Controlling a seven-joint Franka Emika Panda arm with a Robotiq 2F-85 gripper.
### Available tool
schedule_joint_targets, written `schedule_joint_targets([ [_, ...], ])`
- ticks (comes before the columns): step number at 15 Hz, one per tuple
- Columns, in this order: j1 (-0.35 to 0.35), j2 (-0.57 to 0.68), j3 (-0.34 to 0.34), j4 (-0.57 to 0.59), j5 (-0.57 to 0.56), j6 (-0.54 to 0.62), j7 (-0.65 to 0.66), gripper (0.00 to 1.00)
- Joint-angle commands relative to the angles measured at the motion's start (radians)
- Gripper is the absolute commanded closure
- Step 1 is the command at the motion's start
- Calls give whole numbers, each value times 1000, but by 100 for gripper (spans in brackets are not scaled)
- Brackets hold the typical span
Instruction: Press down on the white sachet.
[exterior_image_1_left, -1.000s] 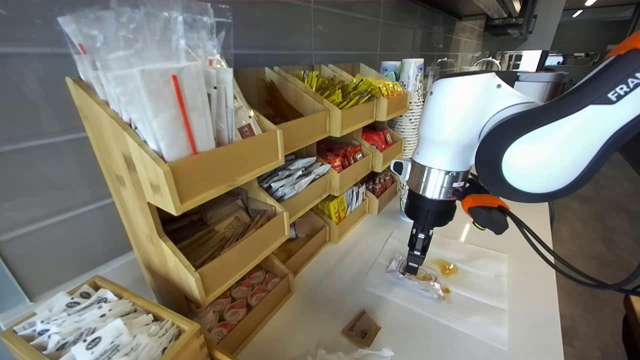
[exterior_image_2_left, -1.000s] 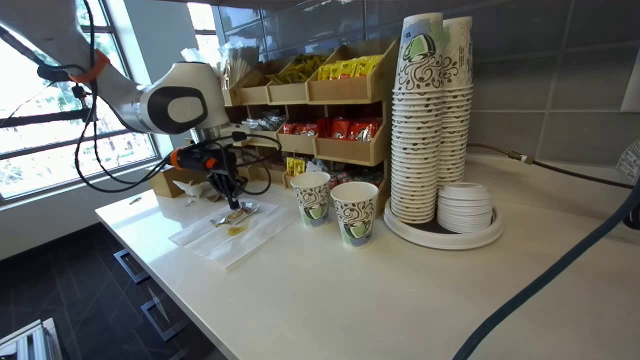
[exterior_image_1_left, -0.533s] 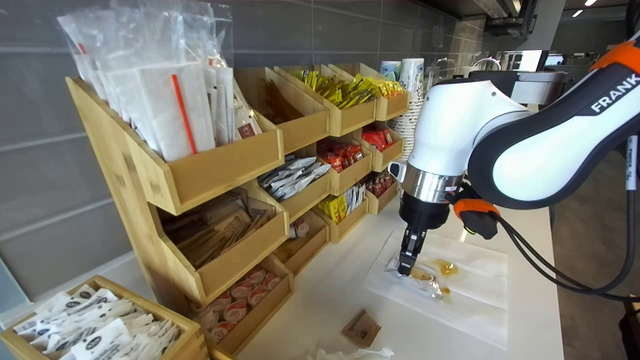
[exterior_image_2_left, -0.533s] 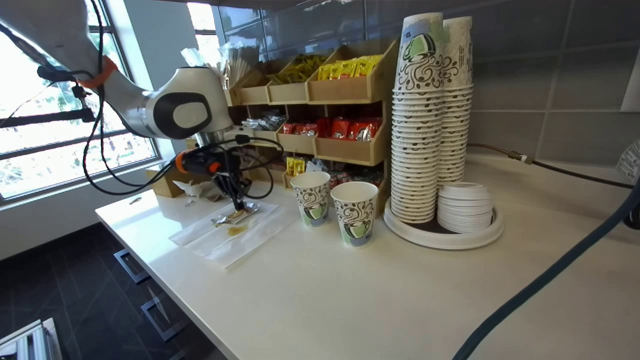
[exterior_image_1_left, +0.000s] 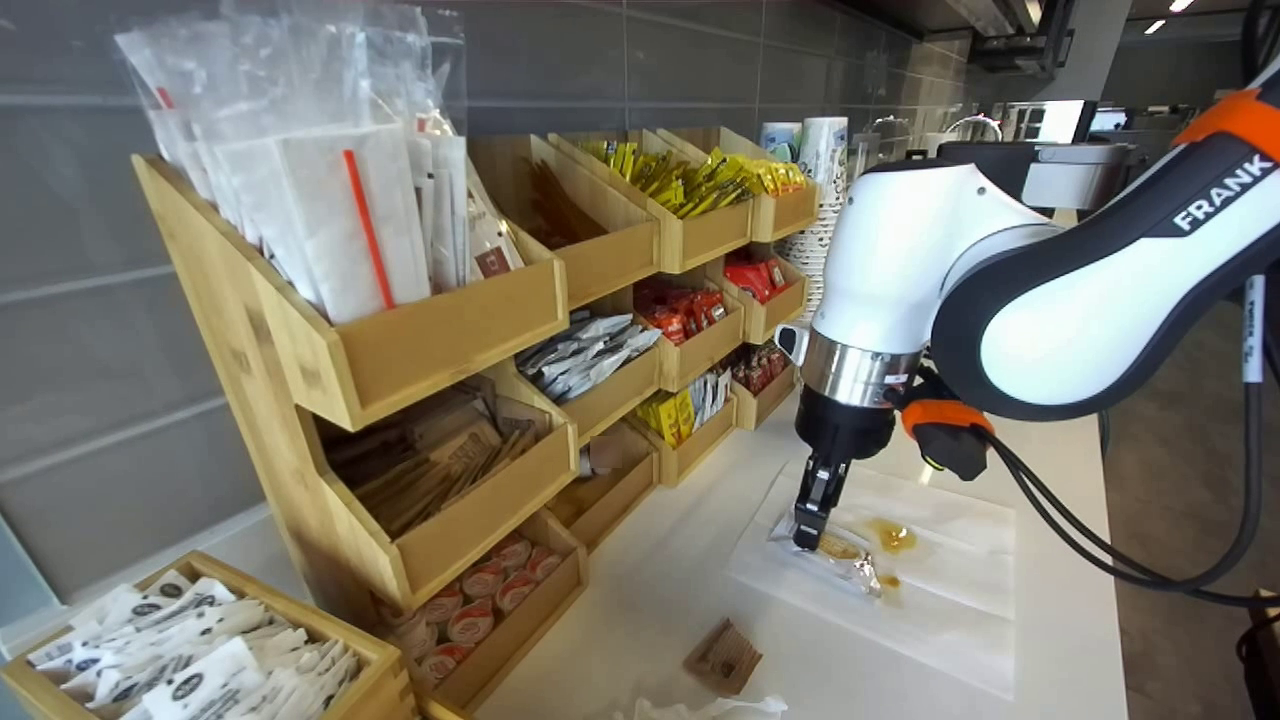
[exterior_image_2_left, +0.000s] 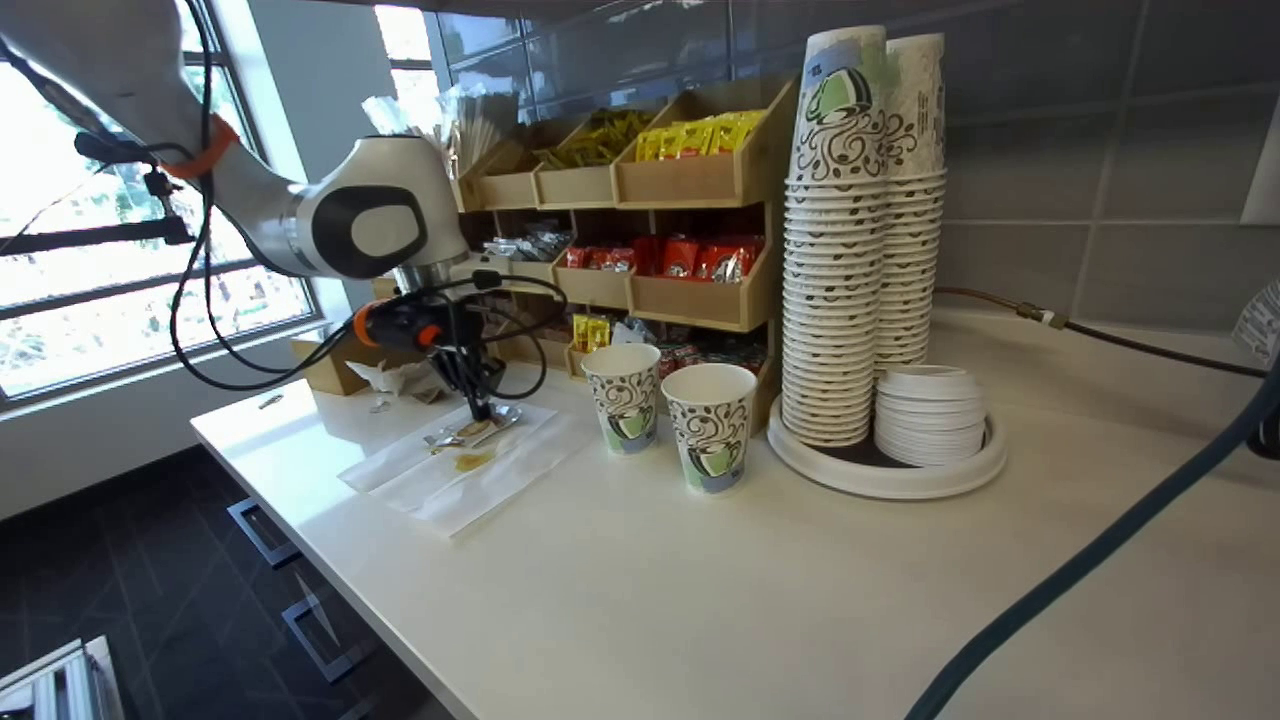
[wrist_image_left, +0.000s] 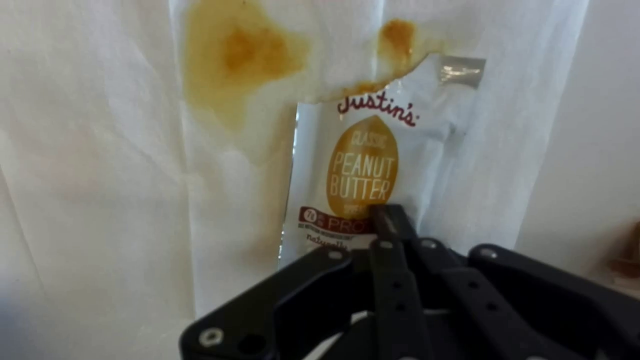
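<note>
The white sachet (wrist_image_left: 320, 160) lies flat on a white paper sheet, printed with a tan oval; its top edge is torn open. It also shows in both exterior views (exterior_image_1_left: 848, 567) (exterior_image_2_left: 468, 433). My gripper (wrist_image_left: 392, 217) is shut with its fingertips together and nothing visible between them. The tips point down onto the sachet's lower half, just below the tan oval, and appear to touch it. The gripper hides the sachet's bottom end in the wrist view. In both exterior views the gripper (exterior_image_1_left: 807, 530) (exterior_image_2_left: 481, 410) stands over the sachet's end nearer the shelf.
Oily brown spots (wrist_image_left: 245, 52) stain the paper sheet (exterior_image_1_left: 960, 630) beside the torn edge. A wooden shelf (exterior_image_1_left: 610, 510) with packets stands alongside. Two printed paper cups (exterior_image_2_left: 622, 400) (exterior_image_2_left: 709, 430) stand near the sheet. A small brown square piece (exterior_image_1_left: 724, 657) lies on the counter.
My gripper has moved a little along the sachet, away from the torn end and toward the shelf, staying shut and low. The sachet has shifted very slightly.
</note>
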Motion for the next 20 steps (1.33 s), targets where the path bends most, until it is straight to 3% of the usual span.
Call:
schedule_joint_targets([
  [1, 4, 56, -10, 27, -42, -15, 51, 100],
  [8, 5, 66, -17, 41, -62, -39, 104, 100],
  [20, 14, -47, -8, 6, -98, -85, 113, 100],
])
